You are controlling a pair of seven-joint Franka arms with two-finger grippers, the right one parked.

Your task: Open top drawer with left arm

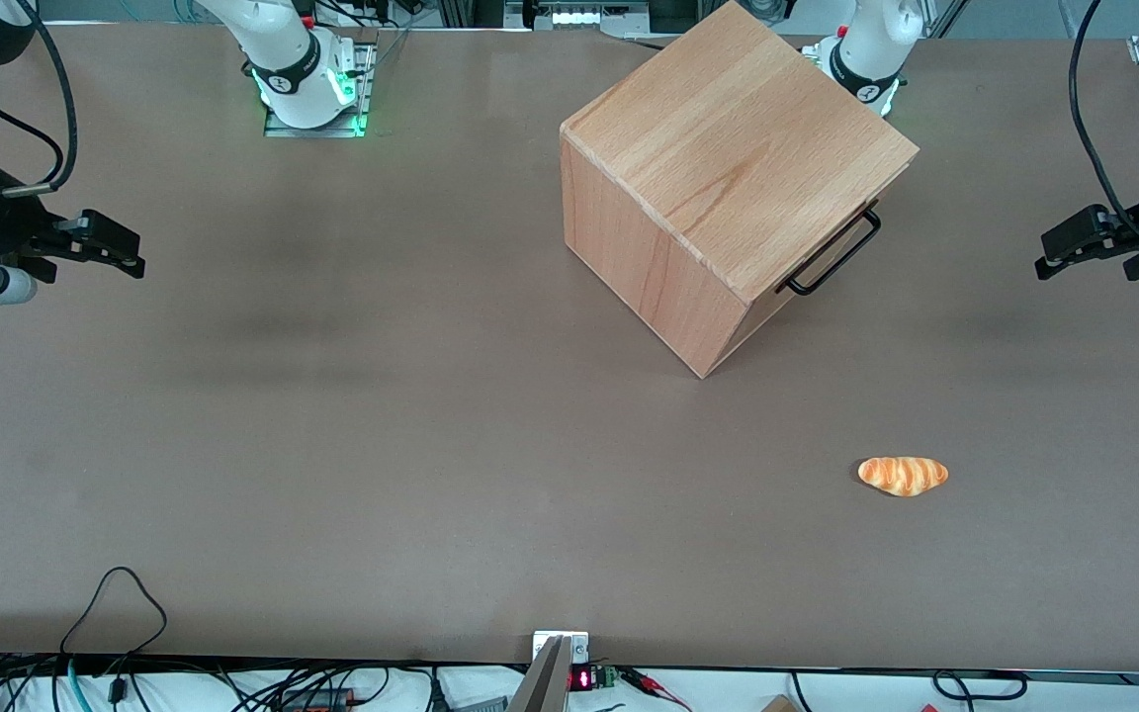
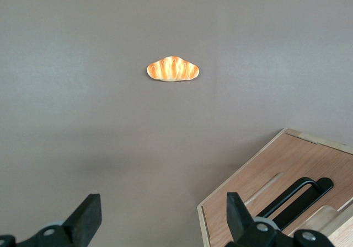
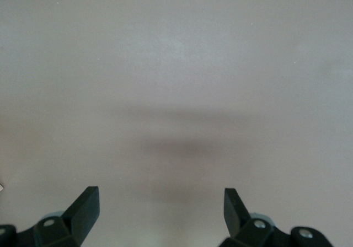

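— Cabinet point(image 1: 728, 178) first: where do we place it?

— We see a large beech-wood cube standing on the brown bench point(image 1: 332, 445), turned at an angle to the front camera, closer to the working arm's end than to the parked arm's. The top drawer point(image 1: 832, 259) sits flush with the cabinet face, shut, and its thin black bar handle point(image 1: 834, 252) sticks out toward the working arm's end.

— And the pincer?

— Our pincer point(image 1: 1049, 265) hangs above the bench at the working arm's end, well apart from the handle and about level with it in the front view. Its black fingers point(image 2: 88, 216) are spread wide with nothing between them. From the wrist camera we look past them onto the cabinet's front and the black handle point(image 2: 298, 194).

— Anything else on the bench?

— A small toy bread loaf point(image 1: 903, 476), orange with pale stripes, lies nearer to the front camera than the cabinet, clear of it; the wrist camera shows it too point(image 2: 172, 69).

— Any writing we can read?

— None that we can make out. A small red lit display point(image 1: 580, 679) sits at the bench edge nearest the front camera, but its digits are illegible to us, and the black bands on the arm bases carry marks too small to read.
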